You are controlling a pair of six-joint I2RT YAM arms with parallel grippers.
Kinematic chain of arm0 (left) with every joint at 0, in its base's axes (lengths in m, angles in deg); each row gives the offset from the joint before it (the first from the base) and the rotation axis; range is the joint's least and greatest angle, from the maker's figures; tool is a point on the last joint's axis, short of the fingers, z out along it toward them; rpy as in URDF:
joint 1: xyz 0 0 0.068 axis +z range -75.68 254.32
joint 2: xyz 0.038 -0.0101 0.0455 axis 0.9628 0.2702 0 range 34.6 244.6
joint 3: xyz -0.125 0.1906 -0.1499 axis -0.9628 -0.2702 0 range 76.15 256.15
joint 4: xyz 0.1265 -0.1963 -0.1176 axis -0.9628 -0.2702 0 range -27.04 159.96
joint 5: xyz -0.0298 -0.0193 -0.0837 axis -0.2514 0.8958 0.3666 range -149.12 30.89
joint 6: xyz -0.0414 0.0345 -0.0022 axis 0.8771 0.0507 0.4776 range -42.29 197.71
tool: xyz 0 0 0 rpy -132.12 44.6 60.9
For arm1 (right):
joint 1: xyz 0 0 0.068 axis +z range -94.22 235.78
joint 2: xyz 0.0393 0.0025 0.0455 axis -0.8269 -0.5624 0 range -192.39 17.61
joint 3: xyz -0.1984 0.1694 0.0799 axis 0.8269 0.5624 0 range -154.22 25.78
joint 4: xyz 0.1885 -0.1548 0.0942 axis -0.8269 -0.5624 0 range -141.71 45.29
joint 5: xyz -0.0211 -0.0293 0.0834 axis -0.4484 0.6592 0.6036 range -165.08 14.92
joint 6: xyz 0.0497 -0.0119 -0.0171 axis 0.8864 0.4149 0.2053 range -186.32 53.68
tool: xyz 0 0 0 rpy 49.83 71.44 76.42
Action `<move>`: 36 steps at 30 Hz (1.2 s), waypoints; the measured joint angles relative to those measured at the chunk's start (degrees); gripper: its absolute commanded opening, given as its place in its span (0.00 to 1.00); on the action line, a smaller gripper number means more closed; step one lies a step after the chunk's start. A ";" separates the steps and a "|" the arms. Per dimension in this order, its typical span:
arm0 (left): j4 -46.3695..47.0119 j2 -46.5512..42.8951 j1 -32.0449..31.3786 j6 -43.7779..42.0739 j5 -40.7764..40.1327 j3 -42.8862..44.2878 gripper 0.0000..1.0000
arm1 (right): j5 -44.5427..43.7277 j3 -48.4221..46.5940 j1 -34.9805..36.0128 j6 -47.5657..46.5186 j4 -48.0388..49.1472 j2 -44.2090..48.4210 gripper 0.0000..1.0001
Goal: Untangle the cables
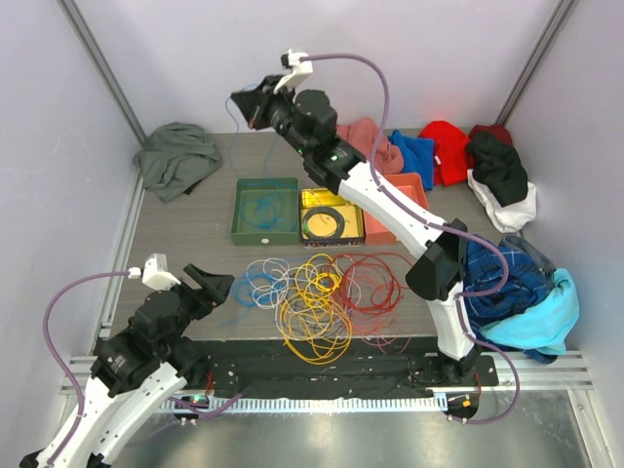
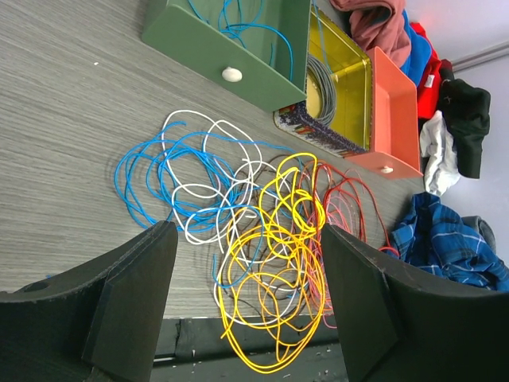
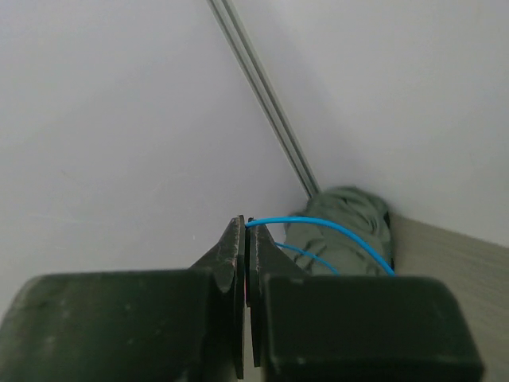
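The cables [image 1: 314,292] lay as a loose heap of thin loops on the table [image 1: 185,234] near its front edge, blue and white on the left, yellow and orange in the middle, red on the right, all overlapping. The heap's long axis ran from left to right across the table. The left gripper [image 2: 246,231] hovered low just short of the heap with its fingers spread wide, the blue loops nearest and none touched. The right gripper [image 3: 245,227] was raised high over the far side of the table, clamped on a single blue cable [image 3: 326,229] pinched at the very fingertips. From the pinch that strand arced away and down, hanging roughly upright toward the green tray [image 1: 263,237], where more blue wire lay.
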 measured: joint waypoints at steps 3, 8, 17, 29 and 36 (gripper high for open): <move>0.02 0.00 0.00 0.00 0.07 -0.04 0.77 | 0.61 7.50 0.00 0.87 0.72 0.02 0.01; 0.11 0.00 0.00 -0.02 0.13 -0.07 0.77 | 1.20 20.11 0.00 2.16 3.10 0.26 0.01; 0.24 -0.04 0.00 -0.09 0.52 -0.13 0.77 | -0.52 32.83 0.00 1.68 1.75 0.46 0.01; 1.95 1.68 0.00 -0.31 0.90 -0.33 0.77 | -6.56 22.64 0.02 -2.64 -11.54 -4.31 0.73; 3.93 4.35 0.00 -0.46 1.57 -0.59 0.77 | -13.94 29.09 0.17 -4.81 -14.45 1.01 0.75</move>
